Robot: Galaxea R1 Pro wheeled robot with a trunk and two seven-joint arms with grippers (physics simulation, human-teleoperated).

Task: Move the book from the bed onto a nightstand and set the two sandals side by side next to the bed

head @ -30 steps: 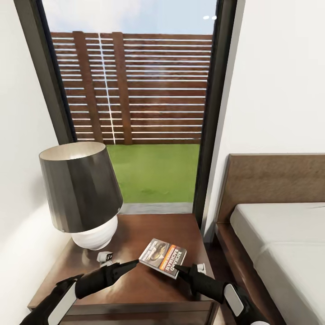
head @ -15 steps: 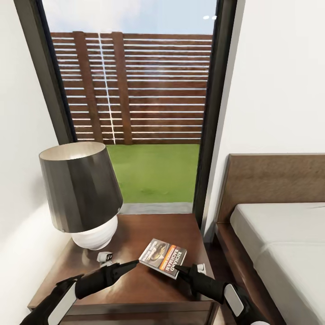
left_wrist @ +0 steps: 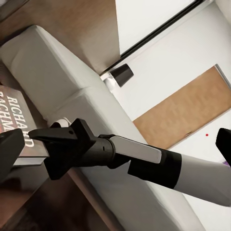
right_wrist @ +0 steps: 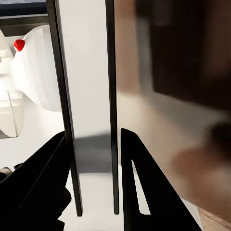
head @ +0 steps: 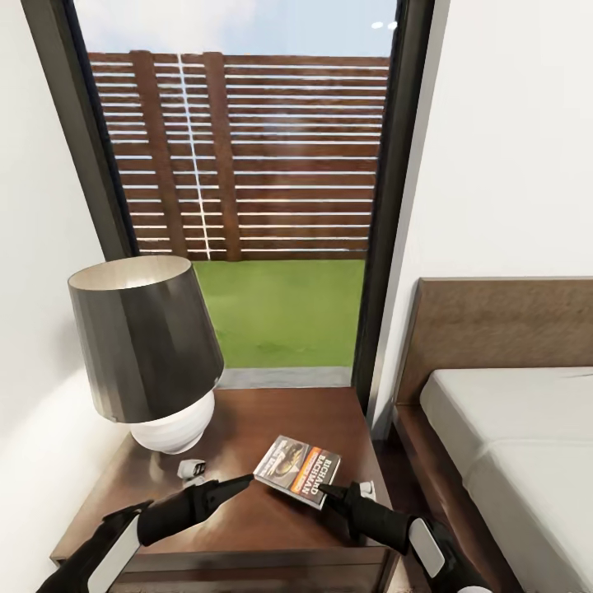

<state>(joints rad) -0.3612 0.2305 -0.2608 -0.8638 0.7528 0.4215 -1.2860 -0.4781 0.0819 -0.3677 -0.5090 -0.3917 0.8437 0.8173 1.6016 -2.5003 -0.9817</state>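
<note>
Bedroom corner, head view: white walls, a tall dark-framed window (head: 239,165) onto grass and a slatted fence, and a dark wooden nightstand (head: 247,527) serving as the desk beneath both arms.

The book (head: 297,469) is held above the desk top by the right claw, cover up, between the two claws. Its long axis runs obliquely, from the corner nearest the left claw (head: 239,481) to the corner nearest the right claw (head: 326,492).

The right claw meets the book's near corner. In the right wrist view its two fingers (right_wrist: 144,192) stand apart with the thin edge of the book passing through the gap; they hold it. The left claw's tip sits just beside the opposite corner; whether its fingers are parted or together cannot be told.

Beyond the left claw, towards the wall, stand a lamp (head: 152,354) and a small white object (head: 191,469). The bed (head: 511,428) lies well off to the right claw's outer side.

Judgement: book placement is not yet done. The book lies directly ahead of the right claw, so that claw should keep hold of it and set it down on the desk top before letting go. The sandals remain to be dealt with.
</note>
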